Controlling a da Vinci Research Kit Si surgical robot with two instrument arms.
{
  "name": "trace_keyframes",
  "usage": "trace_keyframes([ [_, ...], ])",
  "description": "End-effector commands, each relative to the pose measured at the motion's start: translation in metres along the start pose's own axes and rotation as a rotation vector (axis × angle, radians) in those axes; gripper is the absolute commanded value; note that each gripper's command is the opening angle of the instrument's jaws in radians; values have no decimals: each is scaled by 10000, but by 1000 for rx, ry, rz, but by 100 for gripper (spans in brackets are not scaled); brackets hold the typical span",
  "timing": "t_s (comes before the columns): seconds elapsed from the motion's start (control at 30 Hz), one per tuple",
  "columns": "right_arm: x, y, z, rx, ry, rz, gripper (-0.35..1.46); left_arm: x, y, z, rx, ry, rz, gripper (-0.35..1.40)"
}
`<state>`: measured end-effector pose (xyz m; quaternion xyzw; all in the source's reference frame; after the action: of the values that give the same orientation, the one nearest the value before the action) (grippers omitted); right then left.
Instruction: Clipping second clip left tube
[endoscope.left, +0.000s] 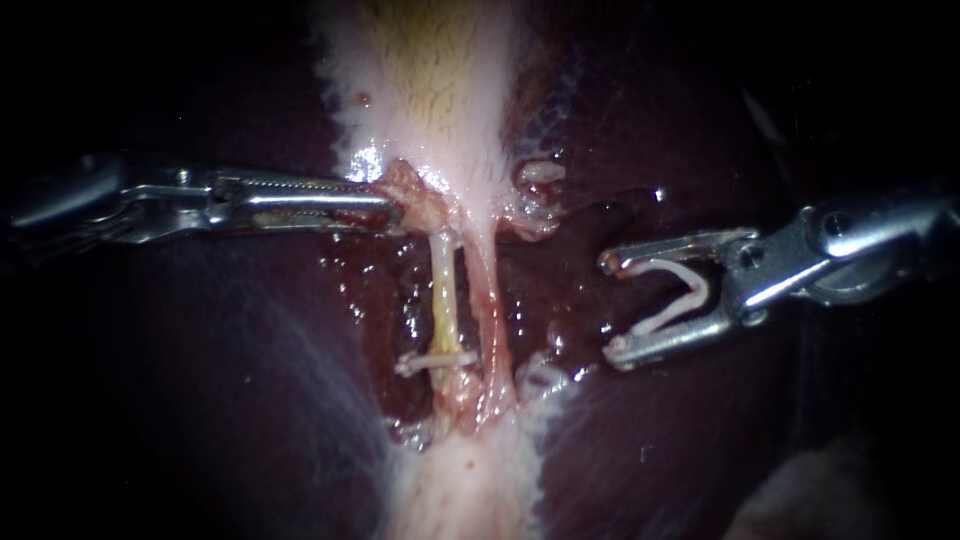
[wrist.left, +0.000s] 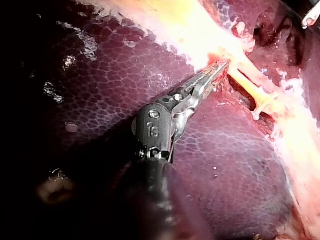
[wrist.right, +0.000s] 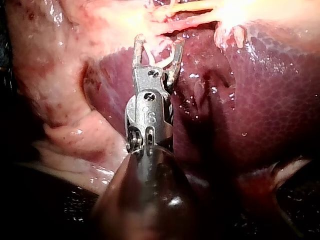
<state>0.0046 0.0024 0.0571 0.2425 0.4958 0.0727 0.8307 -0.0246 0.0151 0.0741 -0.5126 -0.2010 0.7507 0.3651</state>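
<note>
**Right instrument loaded, left tube has one clip on so far**

Your right instrument (endoscope.left: 608, 305) sits closest to the camera, coming in from the right and hanging over the dark liver (endoscope.left: 200, 400). Its jaws are spread wide, but they're not empty. An open clip (endoscope.left: 685, 295), white and V-shaped, sits between them with a leg against each jaw, so they're holding it from both sides. It's well apart from both tubes, off to their right, and touches neither.

The left tube (endoscope.left: 445, 295) is the yellowish one running up and down the middle of the endoscope view. The pinker right tube (endoscope.left: 487, 300) is just beside it. A placed clip (endoscope.left: 435, 358) lies across the left tube's lower end, and above it the tube is bare up to your other instrument.

Your left instrument (endoscope.left: 393, 208) comes in level from the left. Its long toothed jaws are clamped together, with the tips pinching the pale tissue (endoscope.left: 412, 185) right at the upper end of the left tube. The left wrist camera agrees: the jaws are closed and the tips are dug into that pale tissue. The yellowish tube and its placed clip lie just beyond them.

From the right wrist camera, the open clip is seated in the jaws and the tubes run crosswise ahead of it.
</note>
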Motion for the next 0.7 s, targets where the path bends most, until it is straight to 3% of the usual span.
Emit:
trace_keyframes([
  [0.03,0,0,0,0,-1,0,50,0,0,-1,-1,0,0,-35],
  [0.27,0,0,0,0,-1,0,50,14,2,-24,-18,-8,-7,-35],
  [0.47,0,0,0,0,-1,0,50,41,18,-64,-17,21,-30,-35],
  [0.7,0,0,0,-1,-1,0,50,73,38,-100,-10,56,-10,-35],
])
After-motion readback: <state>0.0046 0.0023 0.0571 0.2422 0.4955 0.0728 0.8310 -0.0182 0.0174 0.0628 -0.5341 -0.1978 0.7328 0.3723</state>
